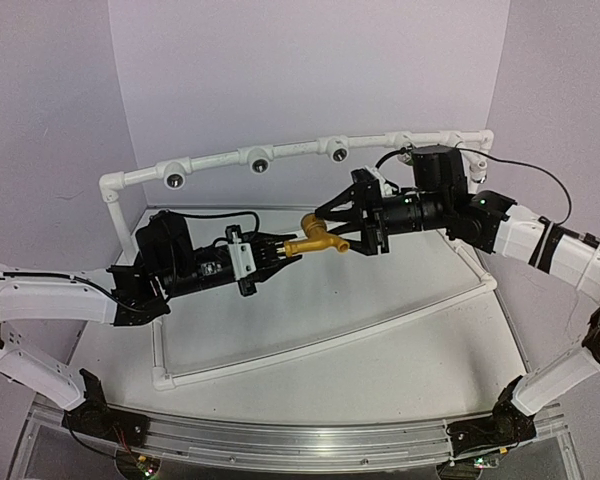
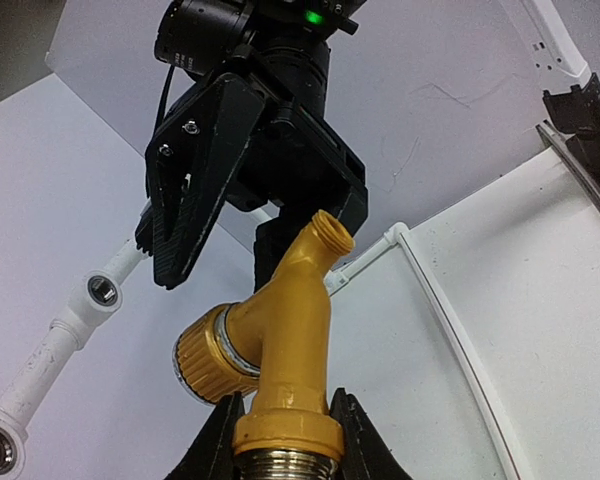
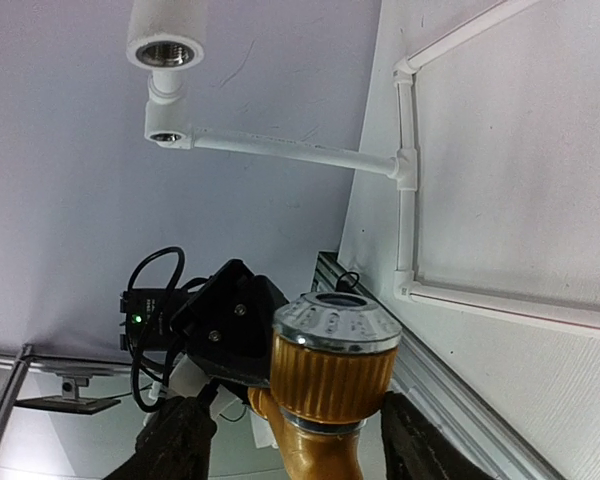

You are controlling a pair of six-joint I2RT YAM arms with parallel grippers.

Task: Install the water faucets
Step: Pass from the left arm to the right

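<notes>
threaded end of yellow faucet (image 2: 280, 340) cut off by left wrist view's bottom edge, left hand (image 2: 287, 420) fingers (image 2: 216, 450) cropped there

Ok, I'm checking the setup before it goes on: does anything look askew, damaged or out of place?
Nothing stands out. The yellow faucet is in mid-air, clamped at its threaded end by the left gripper, the right gripper open around its knob. The white pipe frame looks intact.
</notes>
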